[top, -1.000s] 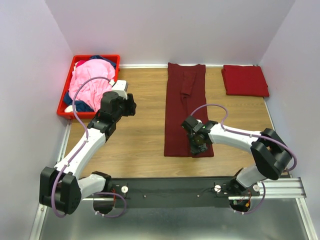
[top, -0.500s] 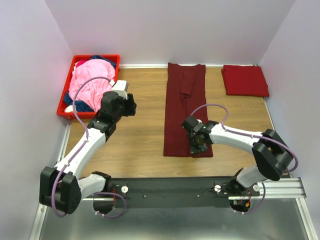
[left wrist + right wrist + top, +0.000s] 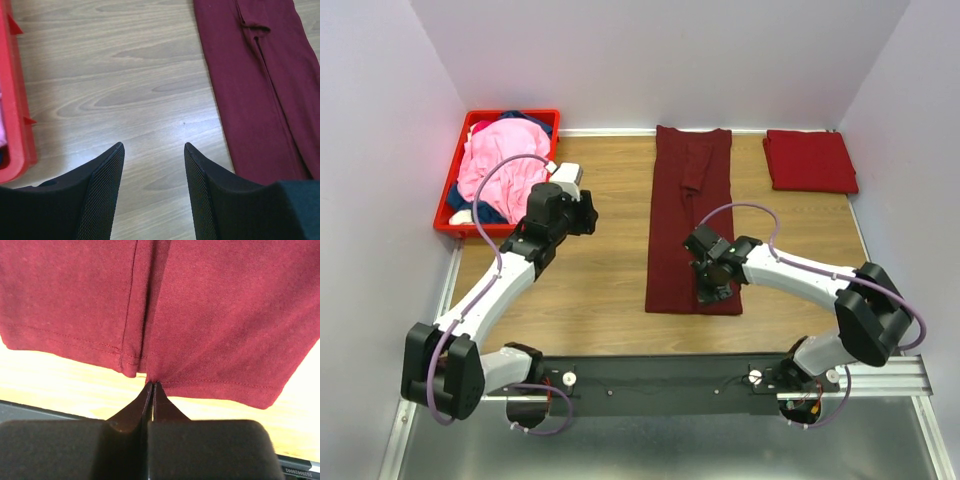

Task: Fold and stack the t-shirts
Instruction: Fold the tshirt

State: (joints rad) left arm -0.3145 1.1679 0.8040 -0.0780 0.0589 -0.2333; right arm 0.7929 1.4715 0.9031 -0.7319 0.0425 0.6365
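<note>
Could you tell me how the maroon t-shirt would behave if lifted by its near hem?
Probably floppy: the maroon t-shirt lies flat and thin, so it should hang limp from the right tool pinching its hem. Likely light, though its far end may drag on the table.

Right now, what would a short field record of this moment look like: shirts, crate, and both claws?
maroon t-shirt: folded into a long strip, lying mid table
red t-shirt: folded, far right corner
crate: far left, pink t-shirt heaped inside
left claw: open, empty, over bare wood between crate and maroon t-shirt
right claw: shut on the maroon t-shirt's near hem
stacking: maroon t-shirt not yet on the red t-shirt
</note>
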